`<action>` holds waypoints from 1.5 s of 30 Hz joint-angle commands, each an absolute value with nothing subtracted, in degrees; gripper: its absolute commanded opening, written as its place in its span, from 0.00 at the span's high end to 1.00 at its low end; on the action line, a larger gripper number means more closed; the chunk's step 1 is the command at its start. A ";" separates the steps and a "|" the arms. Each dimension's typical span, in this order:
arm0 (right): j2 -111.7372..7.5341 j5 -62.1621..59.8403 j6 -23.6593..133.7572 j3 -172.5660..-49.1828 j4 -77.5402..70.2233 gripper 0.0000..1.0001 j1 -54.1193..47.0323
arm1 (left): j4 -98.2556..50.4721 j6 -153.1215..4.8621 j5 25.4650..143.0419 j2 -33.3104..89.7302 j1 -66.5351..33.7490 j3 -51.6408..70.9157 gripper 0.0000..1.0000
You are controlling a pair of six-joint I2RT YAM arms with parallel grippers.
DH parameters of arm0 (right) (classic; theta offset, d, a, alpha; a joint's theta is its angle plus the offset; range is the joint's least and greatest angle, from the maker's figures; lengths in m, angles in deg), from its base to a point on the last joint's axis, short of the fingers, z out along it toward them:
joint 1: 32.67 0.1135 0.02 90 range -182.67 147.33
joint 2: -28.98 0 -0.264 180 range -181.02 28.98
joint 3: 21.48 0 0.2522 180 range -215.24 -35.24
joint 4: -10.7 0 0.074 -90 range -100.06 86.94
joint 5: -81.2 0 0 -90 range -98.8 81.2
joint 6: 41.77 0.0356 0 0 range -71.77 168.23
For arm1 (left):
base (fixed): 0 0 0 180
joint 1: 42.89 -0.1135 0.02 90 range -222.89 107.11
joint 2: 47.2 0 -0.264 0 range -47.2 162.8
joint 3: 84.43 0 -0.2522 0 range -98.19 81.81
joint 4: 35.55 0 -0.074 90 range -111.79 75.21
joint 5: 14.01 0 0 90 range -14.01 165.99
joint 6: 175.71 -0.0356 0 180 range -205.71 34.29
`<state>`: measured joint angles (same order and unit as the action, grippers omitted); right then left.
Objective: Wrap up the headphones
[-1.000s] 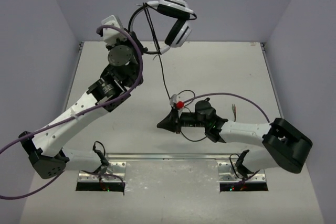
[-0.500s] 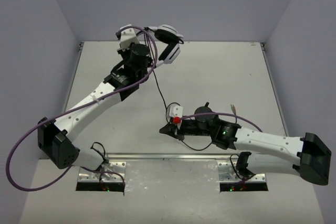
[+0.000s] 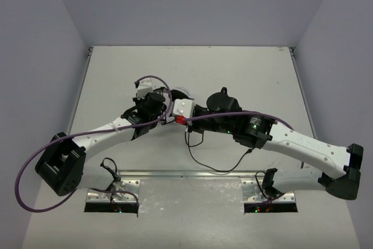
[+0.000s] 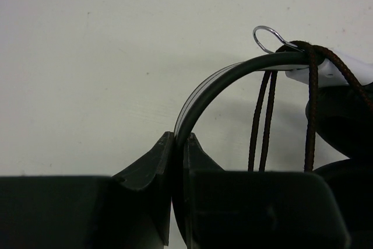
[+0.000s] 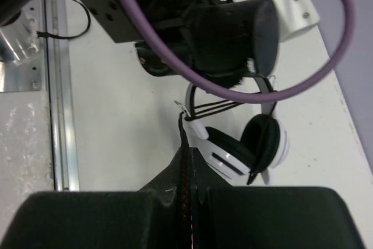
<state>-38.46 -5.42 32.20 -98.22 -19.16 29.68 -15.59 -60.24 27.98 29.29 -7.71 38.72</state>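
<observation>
The headphones (image 5: pixel 233 154) are held over the middle of the table (image 3: pixel 245 74), a little left of its centre, between the two wrists, which are brought close together there. Whether the earcups touch the tabletop cannot be told.

The left gripper (image 4: pixel 178 138) is pressed together on the thin black headband (image 4: pixel 227 80): the band is pinched between the two finger points and arches up and to the right from them. Near the top of that arch, several turns of the thin black cable (image 4: pixel 311 109) are seen crossing the band, beside a small wire ring (image 4: pixel 265 33) at the white earcup mount.

The right gripper (image 5: pixel 186 164) is closed as well, with the cable nipped between its fingers. From the pinch, the cable is drawn straight up to the band. Just beyond these fingers the two white oval earcups with black pads are seen side by side.

In the overhead view, a slack length of cable is laid in a loop on the table towards the near edge, under the right arm. A purple robot cable (image 5: pixel 233 93) is curved across the headphones in the right wrist view, and an aluminium rail (image 5: pixel 58 86) is seen along the near edge.
</observation>
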 commanded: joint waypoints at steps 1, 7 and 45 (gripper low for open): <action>-38.96 -10.37 25.83 -107.37 -23.80 0.99 29.64 | -32.50 -58.99 31.69 22.95 -6.77 41.71 1.00; -42.91 -14.60 21.61 -116.61 -28.20 0.99 26.67 | -38.75 -61.98 35.47 14.88 -2.64 51.39 1.00; -59.18 -1.16 22.91 -115.33 -18.01 0.95 0.64 | -23.20 -76.21 37.33 -16.00 17.93 36.82 1.00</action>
